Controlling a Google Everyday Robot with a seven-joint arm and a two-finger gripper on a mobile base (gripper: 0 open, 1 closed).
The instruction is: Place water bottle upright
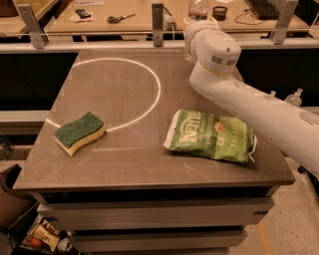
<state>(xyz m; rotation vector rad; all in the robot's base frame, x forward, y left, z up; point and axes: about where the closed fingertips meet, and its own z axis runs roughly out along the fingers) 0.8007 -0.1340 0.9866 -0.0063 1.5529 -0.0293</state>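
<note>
End effector at far edge of bench, largely hidden behind white arm; open or closed, cannot tell. Water bottle just above it, only clear upper part showing. Chip bag flat at right, sponge front left.

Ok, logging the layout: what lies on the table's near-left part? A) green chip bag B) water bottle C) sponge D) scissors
C: the sponge lies there, chip bag to its right; the pincer is hidden behind the arm's wrist at the table's far edge.
</note>
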